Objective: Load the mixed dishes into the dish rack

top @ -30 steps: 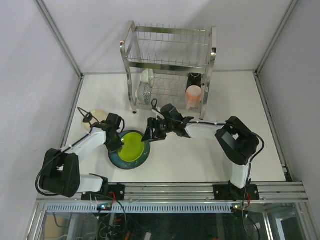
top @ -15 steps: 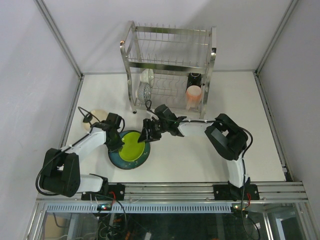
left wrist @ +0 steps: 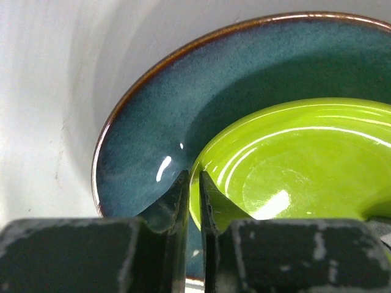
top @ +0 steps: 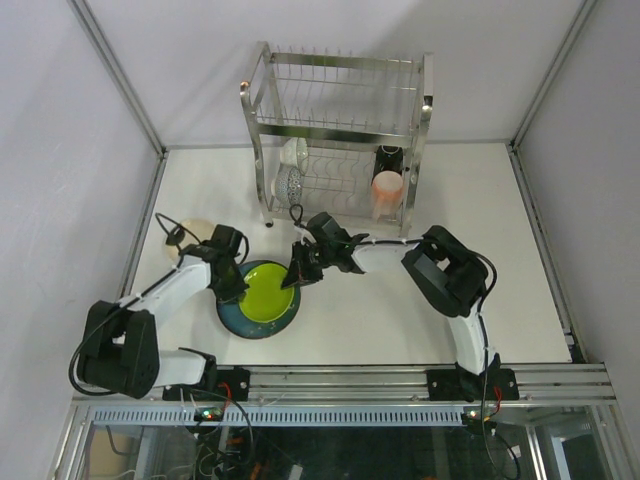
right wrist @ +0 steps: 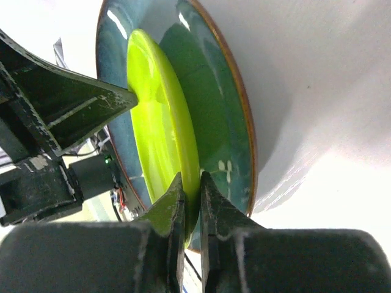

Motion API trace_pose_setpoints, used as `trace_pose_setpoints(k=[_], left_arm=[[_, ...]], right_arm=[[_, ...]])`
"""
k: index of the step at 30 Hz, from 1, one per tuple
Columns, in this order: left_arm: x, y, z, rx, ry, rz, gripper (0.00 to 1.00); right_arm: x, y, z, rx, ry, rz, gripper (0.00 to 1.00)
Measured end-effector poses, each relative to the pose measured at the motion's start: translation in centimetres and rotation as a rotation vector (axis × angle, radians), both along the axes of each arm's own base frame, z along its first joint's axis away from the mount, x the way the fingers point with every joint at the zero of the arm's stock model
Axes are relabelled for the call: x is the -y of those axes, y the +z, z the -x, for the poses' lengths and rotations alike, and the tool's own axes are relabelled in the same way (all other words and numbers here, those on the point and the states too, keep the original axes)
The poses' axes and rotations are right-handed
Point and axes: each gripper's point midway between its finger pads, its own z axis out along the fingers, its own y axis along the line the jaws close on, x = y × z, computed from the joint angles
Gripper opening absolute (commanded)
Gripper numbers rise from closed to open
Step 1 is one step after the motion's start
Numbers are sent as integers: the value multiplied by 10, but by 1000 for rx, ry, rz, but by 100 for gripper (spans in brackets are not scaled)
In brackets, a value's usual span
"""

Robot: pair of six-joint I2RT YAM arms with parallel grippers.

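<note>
Rim is what matters here. The green plate (top: 268, 296) lies nested in the blue plate (top: 233, 318) on the worktop (top: 400, 320), directly between our two pairs of fingers. The left fingers (left wrist: 186, 190) are closed almost to touching, with one edge of the green plate pinched in the thin gap between them. The right fingers (right wrist: 182, 194) are clamped just as narrowly on the opposite edge. So the line from one grip to the other runs straight across the plate's face. The blue plate sits under both grips, touched by neither as far as we can tell. We cannot tell whether the green plate has lifted clear of it.

The rack (top: 340, 130) stands at the back of the worktop, behind both pairs of fingers and more to the right, so we judge the right arm the nearer for the carry. The slots there take plates on edge. We judge the coming move turns on tipping the green plate upright from its flat lie.
</note>
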Motion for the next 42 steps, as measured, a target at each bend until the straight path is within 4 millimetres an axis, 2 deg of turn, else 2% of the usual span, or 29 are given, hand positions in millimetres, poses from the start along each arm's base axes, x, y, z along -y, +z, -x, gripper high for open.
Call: trace_pose_setpoints(k=[2, 5, 8, 11, 13, 15, 18, 22, 25, 28, 33, 38, 42], left_arm=[[0, 8, 2, -5, -8, -2, 21], [0, 42, -8, 63, -23, 0, 32], [1, 100, -28, 228, -36, 11, 42], [-1, 159, -42, 401, -47, 23, 51], [-3, 185, -48, 475, -54, 23, 52], [-4, 199, -56, 524, -59, 21, 52], [-11, 202, -72, 552, -50, 9, 53], [-17, 195, -102, 566, -60, 26, 57], [-16, 191, -130, 598, -102, 57, 59], [-3, 191, -153, 644, -184, 100, 60], [18, 197, -178, 730, -310, 152, 63], [41, 192, -200, 765, -405, 157, 63], [60, 186, -214, 771, -455, 163, 64]], right_arm=[[2, 1, 0, 9, 4, 7, 0], [7, 15, 1, 37, 4, 10, 0], [17, 48, -2, 113, -9, -5, 0], [31, 98, -1, 222, -29, -34, 0], [40, 126, -3, 292, -49, -54, 0], [52, 154, -3, 359, -77, -65, 0], [75, 187, -2, 439, -128, -63, 0], [112, 227, -2, 535, -212, -49, 0], [146, 267, -13, 616, -309, -51, 0], [181, 309, -26, 698, -418, -66, 0], [234, 367, -48, 818, -576, -59, 0], [267, 411, -72, 908, -683, -28, 0], [286, 435, -91, 950, -750, -14, 0]])
